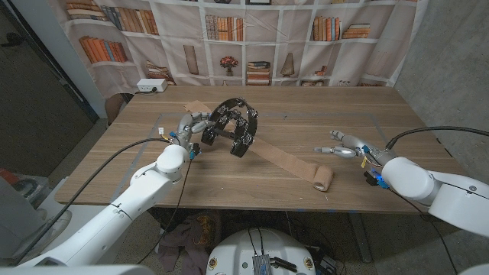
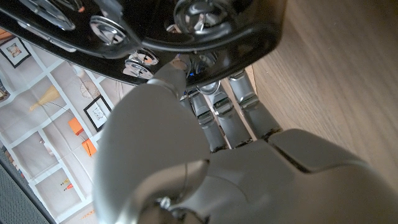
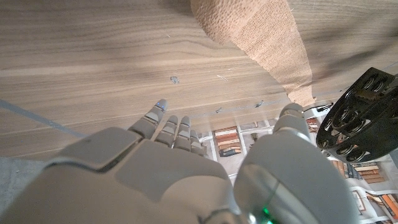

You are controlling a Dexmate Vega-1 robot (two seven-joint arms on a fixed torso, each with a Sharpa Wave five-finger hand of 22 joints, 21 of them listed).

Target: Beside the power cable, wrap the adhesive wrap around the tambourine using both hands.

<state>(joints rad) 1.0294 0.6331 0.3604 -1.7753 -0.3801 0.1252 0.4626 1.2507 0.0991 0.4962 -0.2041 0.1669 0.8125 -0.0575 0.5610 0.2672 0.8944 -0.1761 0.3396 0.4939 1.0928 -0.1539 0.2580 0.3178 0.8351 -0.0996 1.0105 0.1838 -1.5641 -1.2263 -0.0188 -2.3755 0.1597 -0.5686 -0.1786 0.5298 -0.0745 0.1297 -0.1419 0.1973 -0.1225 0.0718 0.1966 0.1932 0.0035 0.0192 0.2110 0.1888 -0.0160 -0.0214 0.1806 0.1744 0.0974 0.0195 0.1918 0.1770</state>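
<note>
Head view: the black tambourine (image 1: 234, 126) is held tilted a little left of the middle of the wooden surface (image 1: 306, 107), its open ring facing the camera and its metal jingles catching the light. The left hand (image 1: 192, 128) is at the tambourine's left side with its fingers closed on the frame, holding it up. A tan strip of adhesive wrap (image 1: 284, 163) runs from under the tambourine diagonally across the surface to its roll (image 1: 323, 179), which lies near the front edge on the right. The far end of the strip shows behind the tambourine, toward the back of the surface. The right hand (image 1: 345, 147) is just beyond the roll and apart from it, fingers stretched out and spread toward the middle, holding nothing. A black power cable (image 1: 428, 131) curves in from the right edge to the right arm. A white power strip (image 1: 151, 85) sits on the back left corner, in front of a bookshelf-print backdrop (image 1: 252, 38).

Left wrist view: the fingers (image 2: 217, 106) reach up under the black frame (image 2: 186, 31), touching it next to the jingles.

Right wrist view: the right hand's fingers (image 3: 171, 130) are extended and apart over bare wood, with the tan wrap (image 3: 261, 37) ahead of them, untouched, and the tambourine (image 3: 364, 118) beyond.
</note>
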